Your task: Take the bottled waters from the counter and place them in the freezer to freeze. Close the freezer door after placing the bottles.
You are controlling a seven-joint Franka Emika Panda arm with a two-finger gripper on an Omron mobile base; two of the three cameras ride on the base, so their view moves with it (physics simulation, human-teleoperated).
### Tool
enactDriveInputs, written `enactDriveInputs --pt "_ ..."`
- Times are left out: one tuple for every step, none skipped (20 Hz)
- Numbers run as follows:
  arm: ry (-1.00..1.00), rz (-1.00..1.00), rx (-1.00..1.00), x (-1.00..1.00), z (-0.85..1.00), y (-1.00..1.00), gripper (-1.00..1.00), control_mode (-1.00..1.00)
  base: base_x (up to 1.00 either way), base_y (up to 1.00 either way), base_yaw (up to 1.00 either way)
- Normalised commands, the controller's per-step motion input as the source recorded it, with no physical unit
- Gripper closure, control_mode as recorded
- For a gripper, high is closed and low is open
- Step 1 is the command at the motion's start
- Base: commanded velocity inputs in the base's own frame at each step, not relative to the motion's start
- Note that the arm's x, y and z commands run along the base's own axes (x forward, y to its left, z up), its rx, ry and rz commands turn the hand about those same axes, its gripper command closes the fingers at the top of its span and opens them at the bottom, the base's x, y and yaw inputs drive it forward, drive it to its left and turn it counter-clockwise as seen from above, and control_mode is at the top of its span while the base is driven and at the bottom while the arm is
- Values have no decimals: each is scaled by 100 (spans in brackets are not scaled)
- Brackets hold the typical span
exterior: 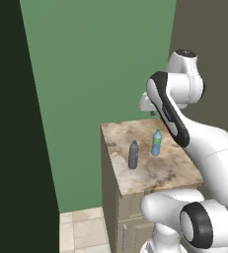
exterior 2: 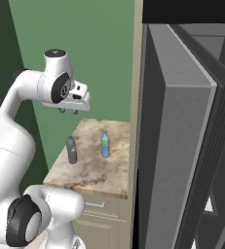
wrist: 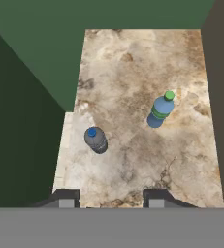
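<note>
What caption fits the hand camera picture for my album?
Looking down: a dark grey-blue plastic bottle and a clear blue green-capped bottle standing apart on the marbled stone counter.

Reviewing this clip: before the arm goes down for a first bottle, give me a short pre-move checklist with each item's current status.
1. Both bottles upright on the counter: ok, grey bottle, blue bottle.
2. Bottles apart, room to grip one: ok.
3. Gripper above the counter, holding nothing: ok.
4. Jaws open for a grasp: ok, open.
5. Freezer door open: ok, appears swung open.
6. Free freezer shelf space: cannot tell.
</note>
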Motion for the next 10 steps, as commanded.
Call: enactDriveInputs --pt "2 0 -1 0 0 0 -100 -100 0 0 0" --pt "1 0 -1 0 0 -14 -100 -100 0 0 0" --pt "0 0 0 0 0 -14 -100 -100 0 0 0" --pt "0 0 0 0 0 -27 -100 -100 0 0 0" --pt "0 0 0 9 0 -33 -100 -100 0 0 0" --pt "0 0 0 4 0 -44 -100 -100 0 0 0" --pt "0 -2 0 0 -11 -51 -100 -100 0 0 0" --pt "0 -6 0 0 -3 -47 -100 -100 0 0 0" --pt "0 -7 0 0 -9 -45 -100 -100 0 0 0" --pt "0 -9 0 0 -14 -44 -100 -100 0 0 0"
